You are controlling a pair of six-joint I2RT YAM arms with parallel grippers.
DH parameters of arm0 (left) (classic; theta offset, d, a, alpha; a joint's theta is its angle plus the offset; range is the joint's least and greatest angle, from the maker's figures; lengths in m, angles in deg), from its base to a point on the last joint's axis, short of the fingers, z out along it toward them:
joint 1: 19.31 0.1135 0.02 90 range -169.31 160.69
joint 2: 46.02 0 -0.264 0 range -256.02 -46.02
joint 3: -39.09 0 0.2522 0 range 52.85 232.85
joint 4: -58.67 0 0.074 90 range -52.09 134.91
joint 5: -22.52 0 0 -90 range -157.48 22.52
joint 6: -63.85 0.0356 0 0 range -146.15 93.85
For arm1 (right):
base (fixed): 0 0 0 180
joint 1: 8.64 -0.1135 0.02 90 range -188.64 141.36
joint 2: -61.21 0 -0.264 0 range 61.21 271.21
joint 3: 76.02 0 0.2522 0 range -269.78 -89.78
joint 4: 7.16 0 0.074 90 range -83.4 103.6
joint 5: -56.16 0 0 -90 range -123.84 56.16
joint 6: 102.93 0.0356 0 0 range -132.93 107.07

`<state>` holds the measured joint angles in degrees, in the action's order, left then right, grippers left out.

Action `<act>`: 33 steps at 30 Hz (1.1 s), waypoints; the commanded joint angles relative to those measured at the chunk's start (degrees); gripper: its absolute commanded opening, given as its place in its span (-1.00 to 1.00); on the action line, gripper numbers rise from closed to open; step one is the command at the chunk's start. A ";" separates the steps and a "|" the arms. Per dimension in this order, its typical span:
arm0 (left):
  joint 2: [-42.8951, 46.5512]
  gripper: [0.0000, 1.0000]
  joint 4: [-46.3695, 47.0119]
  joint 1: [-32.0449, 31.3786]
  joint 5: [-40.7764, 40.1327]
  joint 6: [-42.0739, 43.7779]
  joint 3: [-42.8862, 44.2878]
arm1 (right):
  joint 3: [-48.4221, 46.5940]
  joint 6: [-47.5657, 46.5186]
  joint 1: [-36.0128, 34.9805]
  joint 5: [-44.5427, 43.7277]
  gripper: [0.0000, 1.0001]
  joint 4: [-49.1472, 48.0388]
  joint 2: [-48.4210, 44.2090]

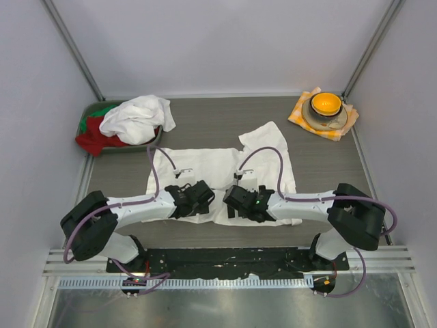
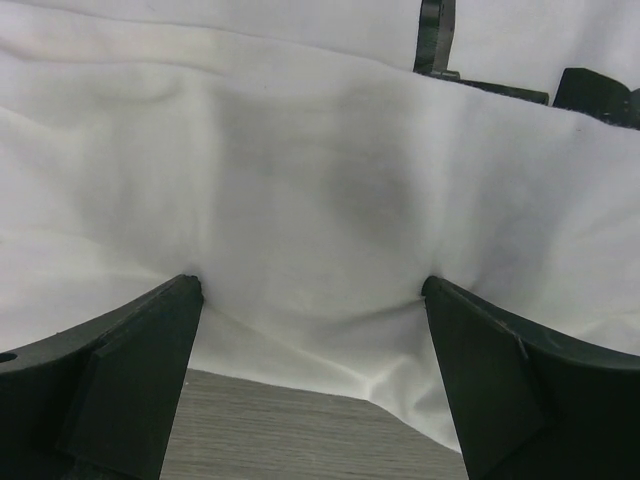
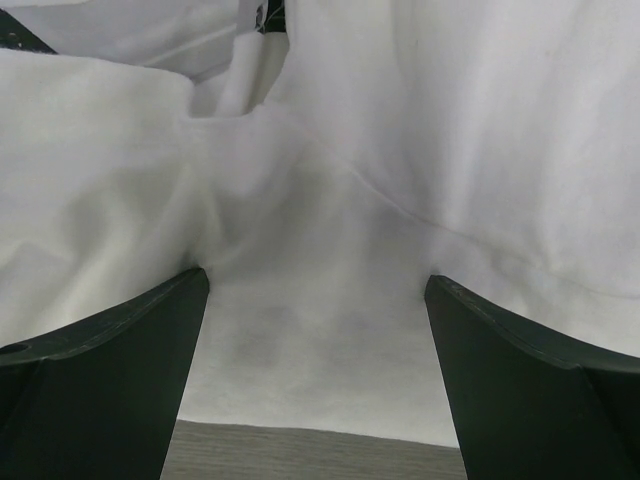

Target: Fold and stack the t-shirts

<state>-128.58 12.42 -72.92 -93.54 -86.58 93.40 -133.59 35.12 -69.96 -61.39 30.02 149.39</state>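
1. Two white t-shirts are in view from the top camera. One t-shirt [image 1: 225, 174] lies spread on the table [image 1: 328, 164] at the centre of the frame, with a sleeve reaching toward the upper right.
2. The second t-shirt [image 1: 136, 117] is bunched in a heap at the upper left, resting on one grey bin [image 1: 89, 113].
3. In that bin, beside the heap, are one red garment [image 1: 95, 142] and one green garment [image 1: 102, 111].
4. At the upper right of the frame sits one orange-and-white checked cloth [image 1: 298, 115], and on it one bowl [image 1: 325, 108] with a yellow-orange inside.
5. Two arms reach in from the lower corners, and both meet over the near edge of the spread t-shirt, close together but apart.
6. The left end effector [image 1: 203, 197] is released. In its wrist view the two dark fingers [image 2: 130, 360] stand wide apart, and their tips press into the white cloth just above its hem, with a strip of table showing below.
7. The right end effector [image 1: 233, 199] is also released. Its two fingers [image 3: 520, 370] are spread wide with creased white cloth lying between them, and their tips touch the fabric.
8. Neither end effector has cloth pinched between its jaws.
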 commanded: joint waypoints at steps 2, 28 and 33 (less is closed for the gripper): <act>-0.50 0.99 -5.57 -4.93 8.49 -10.22 -10.39 | 9.18 8.11 -3.98 9.09 0.94 9.19 1.21; 7.67 0.99 -16.01 -26.90 6.64 -38.54 -15.42 | 15.42 26.03 -21.64 9.53 0.94 9.71 -0.64; 11.81 1.00 -19.97 -27.43 4.10 -39.51 -14.46 | 14.37 27.80 -23.76 7.52 0.95 12.34 -2.49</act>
<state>-116.89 -2.75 -99.74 -104.38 -117.48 83.09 -124.54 53.09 -91.56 -75.09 33.83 143.69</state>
